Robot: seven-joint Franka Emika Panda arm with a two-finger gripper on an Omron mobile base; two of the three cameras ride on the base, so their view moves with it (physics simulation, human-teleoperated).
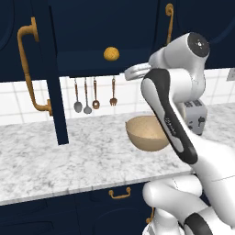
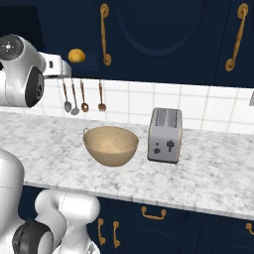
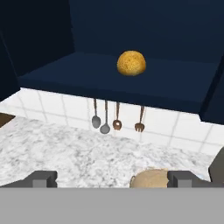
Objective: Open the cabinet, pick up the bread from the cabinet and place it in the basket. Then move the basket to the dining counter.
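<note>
Cabinet (image 1: pixel 55 92) open already; gripper (image 3: pixel 111 178) wide open, holding nothing. Go straight for the bread (image 3: pixel 131 63) at 12 o'clock, level with the shelf.

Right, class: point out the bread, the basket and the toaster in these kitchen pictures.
bread (image 3: pixel 131 63), hand view, middle of its round golden top, on the cabinet shelf.
basket (image 2: pixel 110 154), right base view, front of its tan outer wall.
toaster (image 2: pixel 164 147), right base view, silver front face near the knobs.
</note>
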